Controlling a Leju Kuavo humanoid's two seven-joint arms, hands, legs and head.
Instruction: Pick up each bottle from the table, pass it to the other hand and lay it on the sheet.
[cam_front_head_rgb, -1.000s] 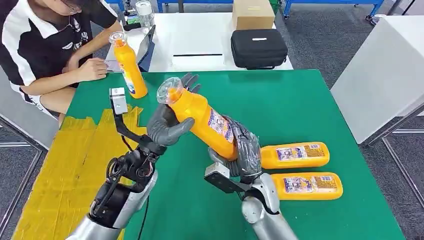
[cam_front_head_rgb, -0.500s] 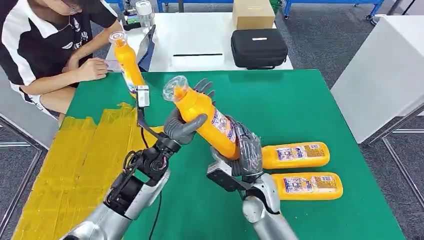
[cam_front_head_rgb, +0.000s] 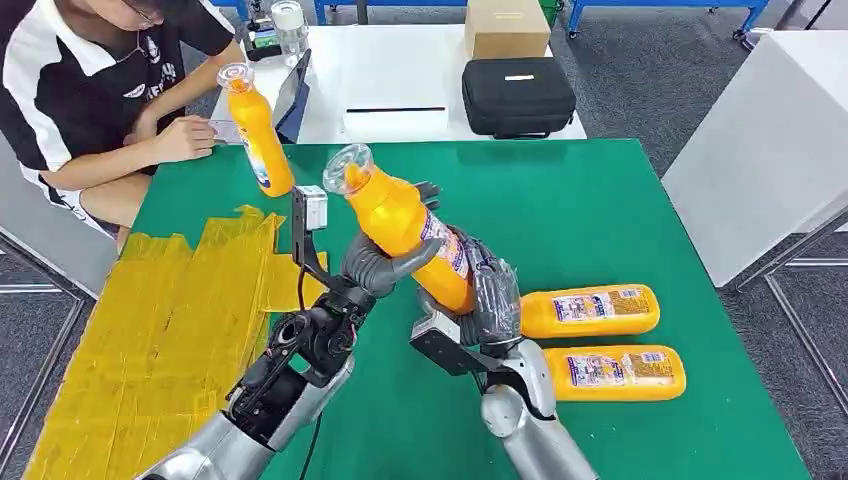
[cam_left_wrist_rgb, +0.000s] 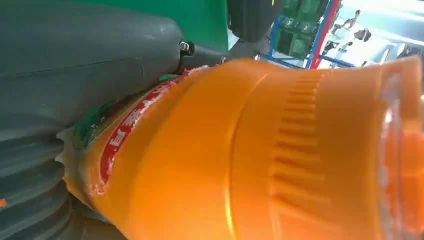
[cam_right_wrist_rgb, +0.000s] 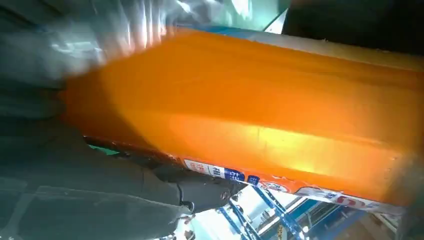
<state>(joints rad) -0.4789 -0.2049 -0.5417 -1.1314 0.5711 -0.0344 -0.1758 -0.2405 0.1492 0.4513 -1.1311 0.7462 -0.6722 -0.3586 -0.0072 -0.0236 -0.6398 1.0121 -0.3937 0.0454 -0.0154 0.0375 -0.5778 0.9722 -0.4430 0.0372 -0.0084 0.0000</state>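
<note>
Green table (cam_front_head_rgb: 600, 200) under both hands, yellow sheet (cam_front_head_rgb: 150, 330) well off to the left hand's outer side. Right hand (cam_front_head_rgb: 480, 300) wrapped around the lower end of the tilted orange bottle (cam_front_head_rgb: 405, 225); left hand (cam_front_head_rgb: 385, 262) closed around its middle, just beside the right, cap end up and away. Two more bottles (cam_front_head_rgb: 590, 310) lying flat just beyond the right hand. Another standing bottle (cam_front_head_rgb: 255, 125) farther off past the left hand, near a seated person (cam_front_head_rgb: 90, 100).
</note>
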